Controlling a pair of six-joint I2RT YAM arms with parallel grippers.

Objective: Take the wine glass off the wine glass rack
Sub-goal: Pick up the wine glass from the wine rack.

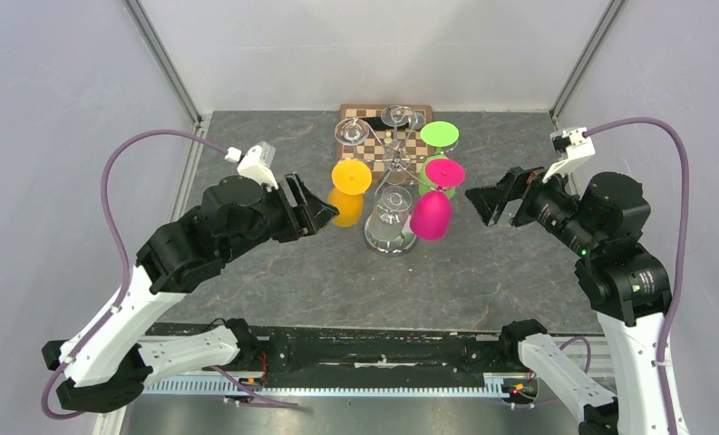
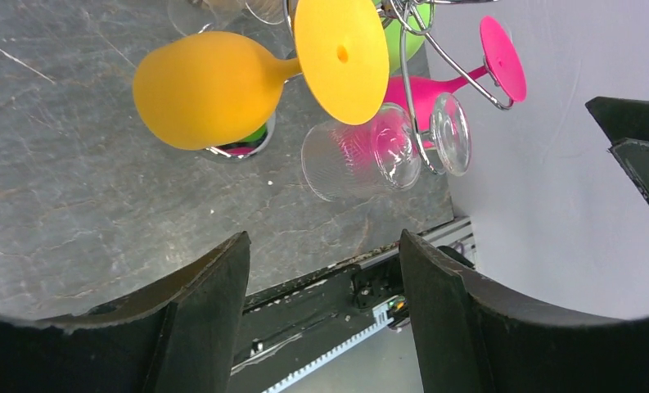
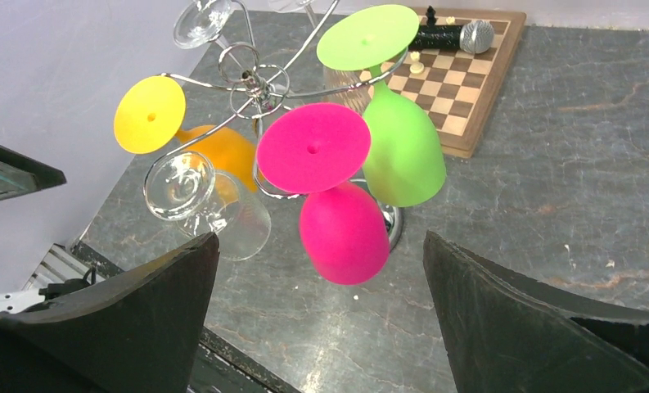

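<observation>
Grey marbled tabletop (image 1: 274, 272) within pale walls (image 1: 65, 91), bearing rack (image 3: 251, 78) hung with glasses (image 1: 431, 216), chessboard (image 1: 374, 136) behind, flanked by left gripper (image 1: 312, 204) and right gripper (image 1: 482, 204), fingers of both apart, empty.

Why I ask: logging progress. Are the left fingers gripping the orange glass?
No, the left fingers stand open and apart from the orange glass, holding nothing.

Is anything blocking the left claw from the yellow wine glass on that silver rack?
Nothing visible. The open left claw faces the yellow wine glass on the silver wire rack, with a clear gap between.
</observation>
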